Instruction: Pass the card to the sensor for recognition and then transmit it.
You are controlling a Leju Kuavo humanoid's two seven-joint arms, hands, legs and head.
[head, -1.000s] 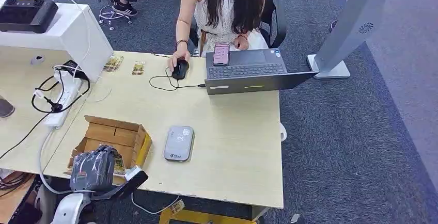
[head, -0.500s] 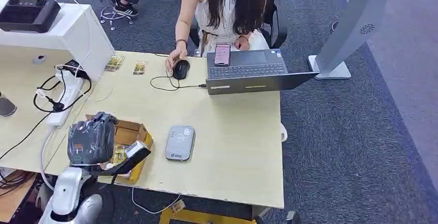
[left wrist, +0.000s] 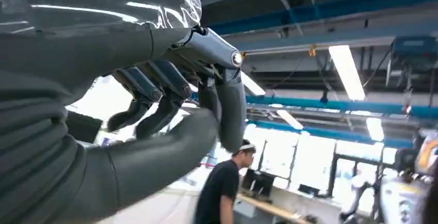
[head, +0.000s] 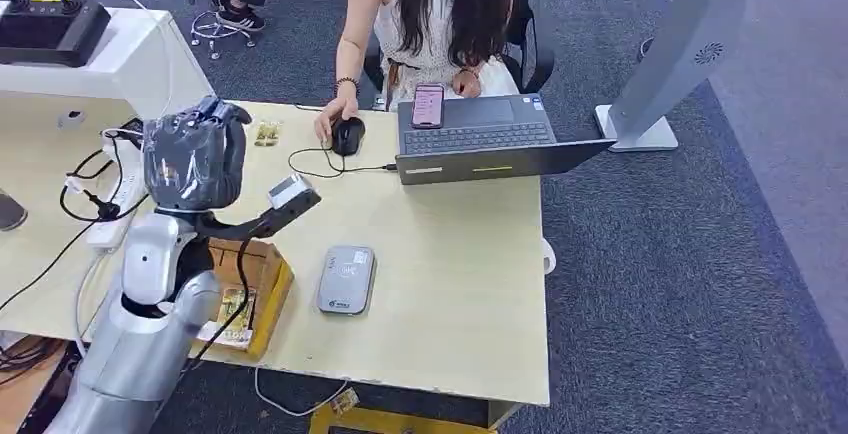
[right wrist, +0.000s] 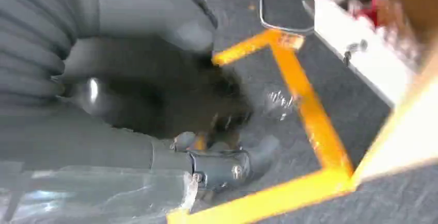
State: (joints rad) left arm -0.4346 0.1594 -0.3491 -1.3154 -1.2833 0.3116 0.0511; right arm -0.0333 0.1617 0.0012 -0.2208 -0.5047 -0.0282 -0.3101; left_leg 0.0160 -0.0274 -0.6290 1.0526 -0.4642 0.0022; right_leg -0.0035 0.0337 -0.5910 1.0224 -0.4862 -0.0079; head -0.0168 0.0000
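The left arm point(head: 150, 324) is smooth silver with rounded segments, and a black cable point(head: 236, 294) runs along it. A small white-topped camera point(head: 291, 194) sits on a black bracket. The left hand point(head: 193, 164) is dark grey under clear, shiny plastic wrap; the right hand point(right wrist: 129, 105) has a grey ribbed cover and small screws.

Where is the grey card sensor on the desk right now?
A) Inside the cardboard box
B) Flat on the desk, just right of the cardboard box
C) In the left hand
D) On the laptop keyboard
B: the head view shows the sensor lying flat on the desk beside the cardboard box.
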